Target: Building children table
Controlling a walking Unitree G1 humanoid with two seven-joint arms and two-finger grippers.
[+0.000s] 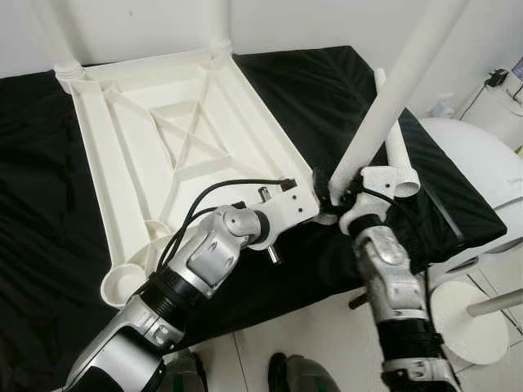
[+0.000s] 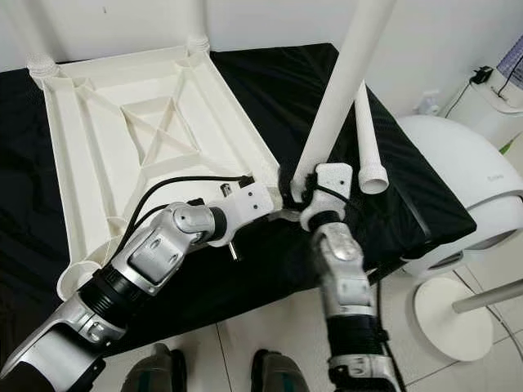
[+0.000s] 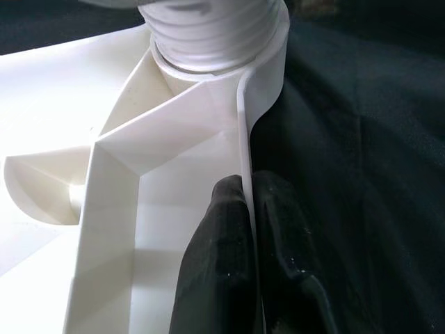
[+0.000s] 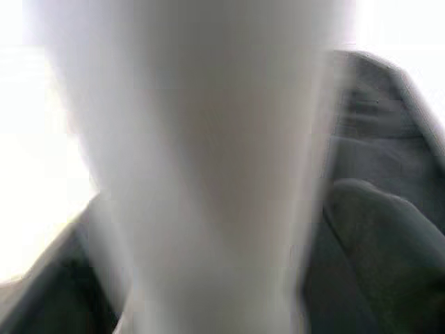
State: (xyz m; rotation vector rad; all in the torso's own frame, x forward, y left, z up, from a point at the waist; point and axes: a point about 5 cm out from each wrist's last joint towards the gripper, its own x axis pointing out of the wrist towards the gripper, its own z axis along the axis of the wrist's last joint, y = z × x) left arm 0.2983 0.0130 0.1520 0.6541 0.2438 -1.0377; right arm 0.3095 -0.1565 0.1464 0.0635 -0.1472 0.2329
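Black cloth (image 1: 343, 90) covers the whole work surface, and the white tabletop (image 1: 176, 147) lies upside down on it, ribs up, two legs already standing in the far corner sockets. A long white leg (image 1: 392, 98) leans up from the near right corner, threaded end sitting at the socket there. Right gripper (image 1: 339, 198) is clamped round that leg low down. Left gripper (image 3: 243, 229) has its fingers pinched on the tabletop's thin rim just below that corner. Spare leg (image 1: 396, 147) lies on the cloth beside it
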